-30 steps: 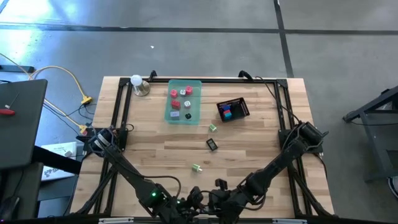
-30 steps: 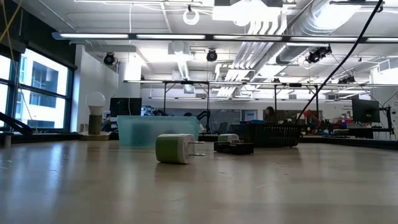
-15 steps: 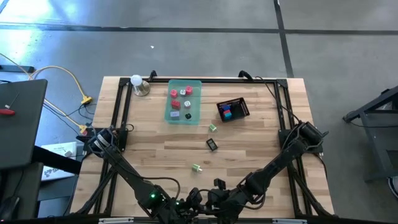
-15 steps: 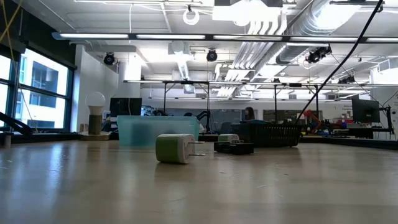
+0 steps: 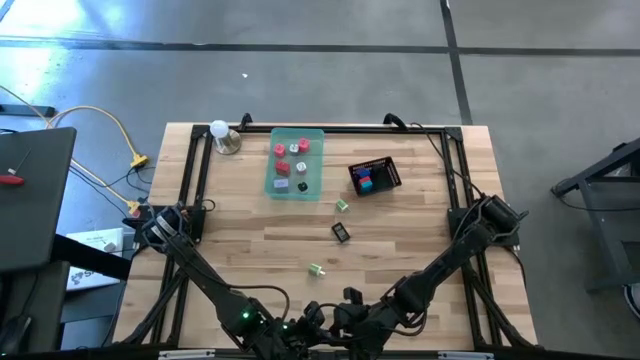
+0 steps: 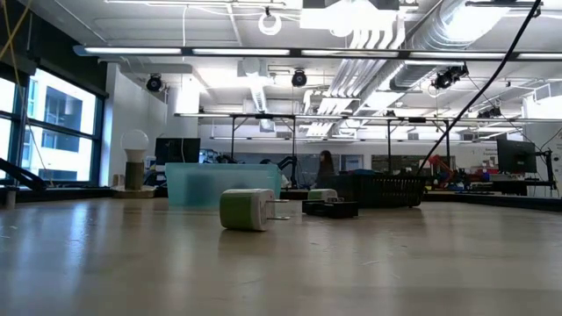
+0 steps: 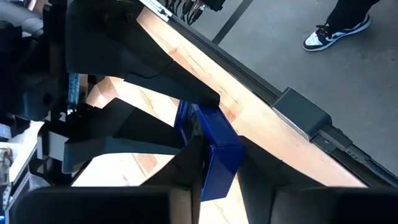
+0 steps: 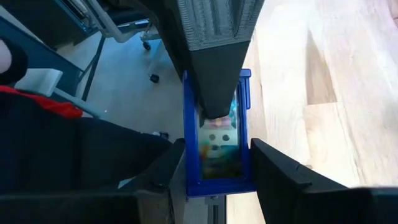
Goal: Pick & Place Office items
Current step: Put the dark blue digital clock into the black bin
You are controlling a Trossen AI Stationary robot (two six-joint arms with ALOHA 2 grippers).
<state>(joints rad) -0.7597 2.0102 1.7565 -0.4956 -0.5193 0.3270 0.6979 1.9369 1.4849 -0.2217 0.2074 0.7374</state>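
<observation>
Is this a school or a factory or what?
Probably a big robot lab or workshop. The low view shows a huge open room with bare pipes and ducts on the ceiling, long strip lights, and more workbenches with computer screens behind the wooden table.

You've got three loose pieces on the wood: two green-and-white ones (image 5: 342,205) and one black piece (image 5: 341,232). One green tray (image 5: 316,133), one mesh basket (image 5: 391,173).

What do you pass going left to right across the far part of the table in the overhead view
Light bulb on its base → translucent green tray → black mesh basket.
</observation>
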